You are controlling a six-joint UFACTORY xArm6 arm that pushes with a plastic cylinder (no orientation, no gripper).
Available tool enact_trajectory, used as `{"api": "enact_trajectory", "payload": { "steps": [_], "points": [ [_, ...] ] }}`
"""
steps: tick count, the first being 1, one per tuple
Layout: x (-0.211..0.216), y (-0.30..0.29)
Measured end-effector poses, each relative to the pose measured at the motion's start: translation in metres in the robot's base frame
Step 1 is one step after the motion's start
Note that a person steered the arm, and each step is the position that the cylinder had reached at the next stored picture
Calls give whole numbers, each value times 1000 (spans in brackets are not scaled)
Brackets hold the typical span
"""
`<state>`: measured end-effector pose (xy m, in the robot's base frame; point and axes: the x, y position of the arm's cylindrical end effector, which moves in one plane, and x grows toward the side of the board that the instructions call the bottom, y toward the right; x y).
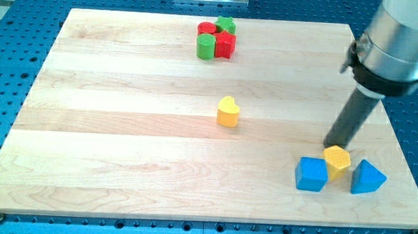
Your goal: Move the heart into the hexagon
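A yellow heart (228, 111) stands near the middle of the wooden board (122, 127). A yellow hexagon (337, 161) sits at the lower right, between a blue cube (311, 174) on its left and a blue triangle (367, 177) on its right, touching or nearly touching both. My tip (329, 145) is at the hexagon's upper left edge, far to the right of the heart. The rod slants up to the right into the arm's grey body (399, 41).
A cluster of red and green blocks (217, 38) sits at the view's top centre: a green cylinder (206, 47), a red block (225, 45), another green block (225, 25) and a red one (208, 29). A blue perforated table (11, 64) surrounds the board.
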<state>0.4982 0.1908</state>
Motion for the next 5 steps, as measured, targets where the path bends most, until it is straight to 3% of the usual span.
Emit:
{"api": "enact_trajectory", "payload": {
  "steps": [1,3,5],
  "points": [
    [1,-59],
    [22,-5],
    [1,-139]
  ]
}}
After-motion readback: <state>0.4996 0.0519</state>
